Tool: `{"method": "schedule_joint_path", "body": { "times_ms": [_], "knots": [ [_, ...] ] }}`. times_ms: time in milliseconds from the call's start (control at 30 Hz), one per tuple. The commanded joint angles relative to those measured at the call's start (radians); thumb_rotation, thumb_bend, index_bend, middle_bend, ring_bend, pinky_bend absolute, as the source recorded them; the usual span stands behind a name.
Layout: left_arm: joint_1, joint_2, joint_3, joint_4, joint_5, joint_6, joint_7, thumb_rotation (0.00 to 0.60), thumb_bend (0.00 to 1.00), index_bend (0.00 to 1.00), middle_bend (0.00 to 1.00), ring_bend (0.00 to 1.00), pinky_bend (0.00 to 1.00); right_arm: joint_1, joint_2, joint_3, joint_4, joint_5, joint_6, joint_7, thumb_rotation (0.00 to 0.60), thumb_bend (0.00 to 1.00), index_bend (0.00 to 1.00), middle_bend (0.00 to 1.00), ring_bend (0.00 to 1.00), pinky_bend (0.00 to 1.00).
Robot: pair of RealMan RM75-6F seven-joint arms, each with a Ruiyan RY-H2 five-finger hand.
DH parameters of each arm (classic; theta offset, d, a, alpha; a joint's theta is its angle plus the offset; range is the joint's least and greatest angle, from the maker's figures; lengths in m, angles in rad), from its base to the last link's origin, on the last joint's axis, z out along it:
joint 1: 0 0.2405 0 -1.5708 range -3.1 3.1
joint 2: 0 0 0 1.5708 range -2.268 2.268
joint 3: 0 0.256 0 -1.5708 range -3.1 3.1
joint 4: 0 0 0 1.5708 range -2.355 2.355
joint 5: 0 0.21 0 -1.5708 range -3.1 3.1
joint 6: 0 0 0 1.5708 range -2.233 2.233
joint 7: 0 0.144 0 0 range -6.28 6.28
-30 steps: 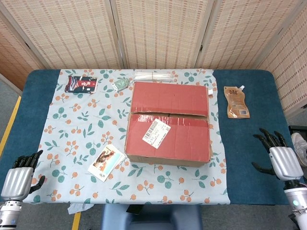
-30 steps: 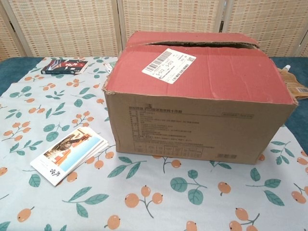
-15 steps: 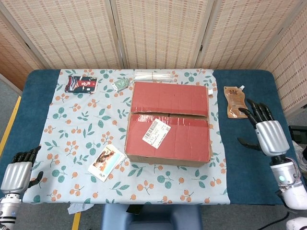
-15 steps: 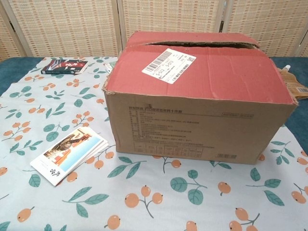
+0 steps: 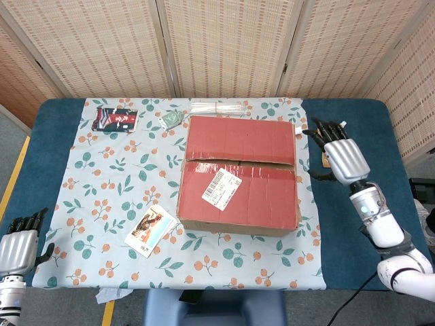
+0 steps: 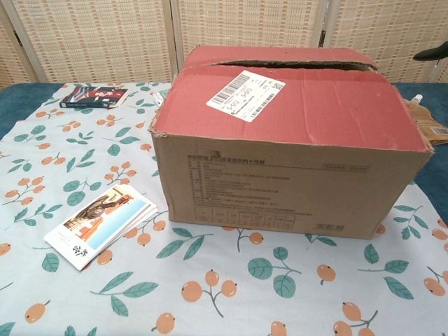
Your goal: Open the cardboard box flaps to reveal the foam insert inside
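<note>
Right hand [image 5: 342, 155] raised just beside the box's right edge, fingers spread apart, holding nothing, above the blue table [image 5: 360, 224]. Left hand [image 5: 16, 246] low at the table's front left corner, well apart from the box, fingers apart and empty. Cardboard box [image 5: 239, 174] in the middle of the flowered cloth [image 5: 109, 183], red flaps still closed with a narrow gap along the seam, white shipping label [image 5: 221, 187] on the near flap. Stack of photo cards [image 5: 151, 229] near the box's front left corner. Dark packet [image 5: 115, 119] at the cloth's back left corner.
</note>
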Motion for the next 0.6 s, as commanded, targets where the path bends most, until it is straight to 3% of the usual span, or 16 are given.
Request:
{"method": "schedule_joint_path", "body": {
  "times_ms": [33, 400, 600],
  "knots": [
    [0.005, 0.004, -0.003, 0.002, -0.003, 0.007, -0.015, 0.600, 0.41, 0.10, 0.21, 0.19, 0.15, 0.040, -0.053, -0.006, 0.061, 0.006, -0.042, 0.020, 0.600, 0.26, 0.15, 0.00, 0.02, 0.00],
    [0.004, 0.029, 0.001, 0.007, 0.013, -0.007, -0.087, 0.600, 0.41, 0.10, 0.20, 0.19, 0.15, 0.081, -0.105, -0.025, 0.082, -0.004, -0.037, 0.020, 0.600, 0.26, 0.15, 0.00, 0.02, 0.00],
    [-0.002, 0.031, 0.002, 0.007, 0.016, -0.015, -0.094, 0.600, 0.41, 0.10, 0.20, 0.19, 0.15, 0.121, -0.122, -0.009, 0.103, 0.034, -0.064, -0.002, 0.600, 0.26, 0.15, 0.00, 0.02, 0.00]
  ]
}}
